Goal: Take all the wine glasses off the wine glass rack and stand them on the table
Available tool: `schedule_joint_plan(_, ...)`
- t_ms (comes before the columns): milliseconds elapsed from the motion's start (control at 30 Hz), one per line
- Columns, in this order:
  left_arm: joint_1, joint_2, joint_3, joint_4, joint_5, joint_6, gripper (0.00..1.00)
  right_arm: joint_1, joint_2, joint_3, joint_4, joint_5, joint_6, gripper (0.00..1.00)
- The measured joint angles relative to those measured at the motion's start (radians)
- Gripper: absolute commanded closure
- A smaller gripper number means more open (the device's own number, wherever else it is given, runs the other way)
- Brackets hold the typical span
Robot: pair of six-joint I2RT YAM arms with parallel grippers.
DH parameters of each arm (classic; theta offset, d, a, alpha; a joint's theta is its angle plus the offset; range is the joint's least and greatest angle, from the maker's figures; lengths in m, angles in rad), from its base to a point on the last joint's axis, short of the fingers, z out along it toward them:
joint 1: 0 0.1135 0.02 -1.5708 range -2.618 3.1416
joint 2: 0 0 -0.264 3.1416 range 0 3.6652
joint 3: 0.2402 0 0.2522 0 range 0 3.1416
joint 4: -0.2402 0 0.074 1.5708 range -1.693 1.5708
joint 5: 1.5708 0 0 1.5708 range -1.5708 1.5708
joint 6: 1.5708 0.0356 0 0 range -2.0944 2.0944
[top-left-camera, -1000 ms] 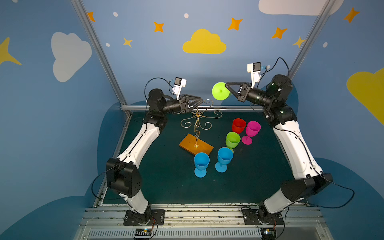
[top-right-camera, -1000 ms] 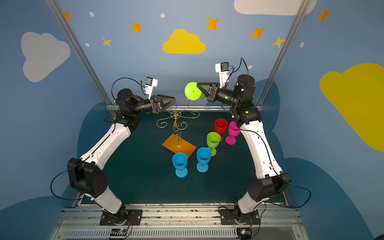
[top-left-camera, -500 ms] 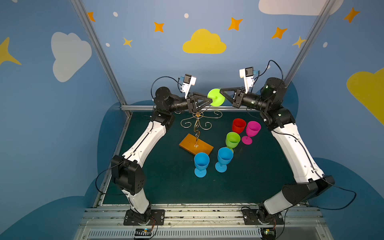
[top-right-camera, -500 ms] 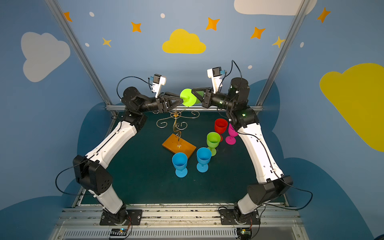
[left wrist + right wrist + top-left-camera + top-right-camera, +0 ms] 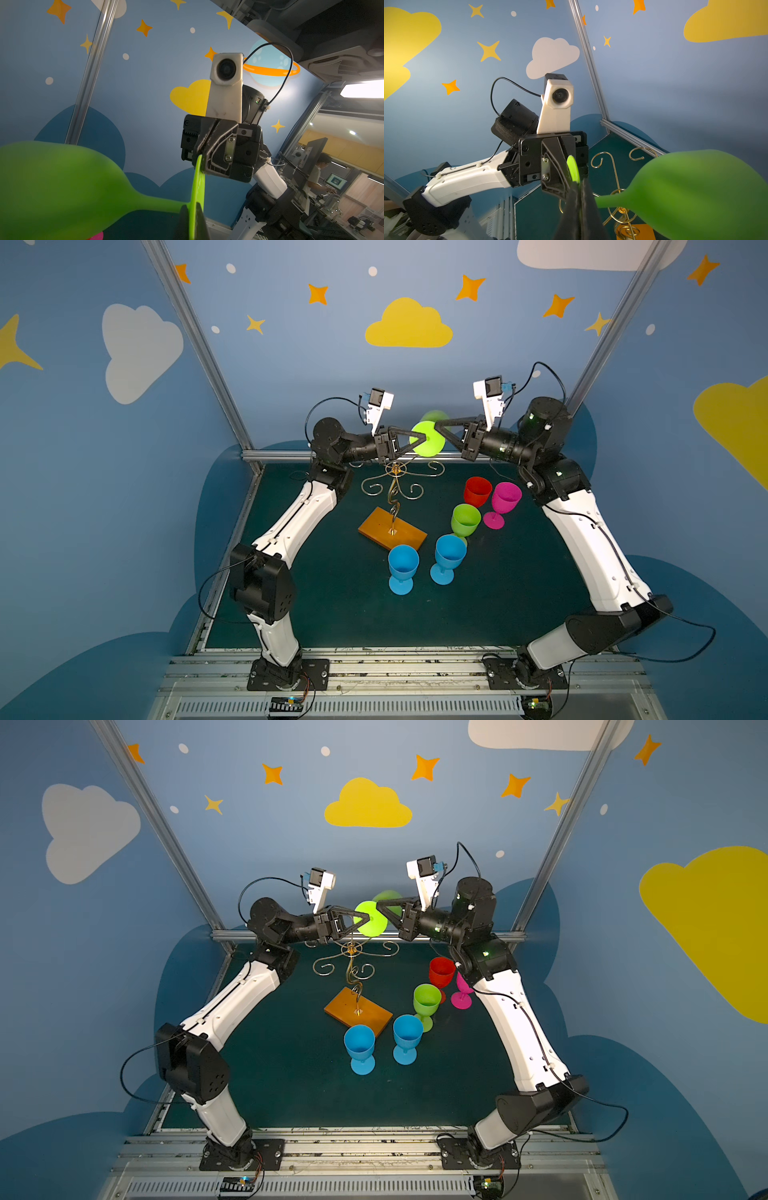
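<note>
The lime-green plastic wine glass (image 5: 428,440), foot disc pinched by both the left gripper (image 5: 419,442) and right gripper (image 5: 439,430), hangs above the gold-wire wine glass rack (image 5: 393,506) on a dark green mat (image 5: 332,597) within blue star-painted walls (image 5: 291,344).

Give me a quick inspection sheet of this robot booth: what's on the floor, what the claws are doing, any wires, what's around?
Surface: dark green mat, bare near the front.
Job's things: gold wire rack on an orange-brown wooden base, no glass on its arms; lime green plastic wine glass held in the air above it.
Clutter: two blue goblets, one green, one red, one pink, upright on the mat.
Grippers: left gripper and right gripper both shut on the glass's foot.
Cables: black leads looping off both arms.
Surroundings: blue walls with clouds and stars; a person at a screen beyond.
</note>
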Motion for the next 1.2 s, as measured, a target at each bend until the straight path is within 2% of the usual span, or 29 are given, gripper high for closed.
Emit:
schedule_joint_plan(200, 0.015, -0.004, -0.001, 0.047, 0.007, -0.088, 0.97, 0.002, -0.061, -0.069, -0.010, 0.055, -0.027, 0.47)
schedule_joint_plan(300, 0.039, -0.011, -0.002, 0.079, 0.004, -0.150, 0.97, -0.010, -0.124, -0.140, -0.011, 0.106, -0.060, 0.33)
schedule_joint_plan(400, 0.055, -0.015, -0.002, 0.108, 0.005, -0.214, 0.97, -0.029, -0.187, -0.196, -0.007, 0.159, -0.119, 0.24)
schedule_joint_plan(533, 0.060, -0.019, -0.002, 0.108, 0.009, -0.275, 0.97, -0.042, -0.257, -0.284, 0.025, 0.206, -0.239, 0.18)
schedule_joint_plan(767, 0.060, -0.071, -0.039, 0.063, 0.019, -0.313, 0.97, -0.041, -0.265, -0.452, 0.164, 0.214, -0.477, 0.16)
schedule_joint_plan(933, 0.060, -0.150, -0.096, 0.029, 0.020, -0.302, 0.97, -0.027, -0.264, -0.565, 0.296, 0.181, -0.613, 0.13)
schedule_joint_plan(1200, 0.060, -0.256, -0.150, -0.057, 0.013, -0.221, 0.97, 0.037, -0.230, -0.566, 0.438, 0.130, -0.751, 0.12)
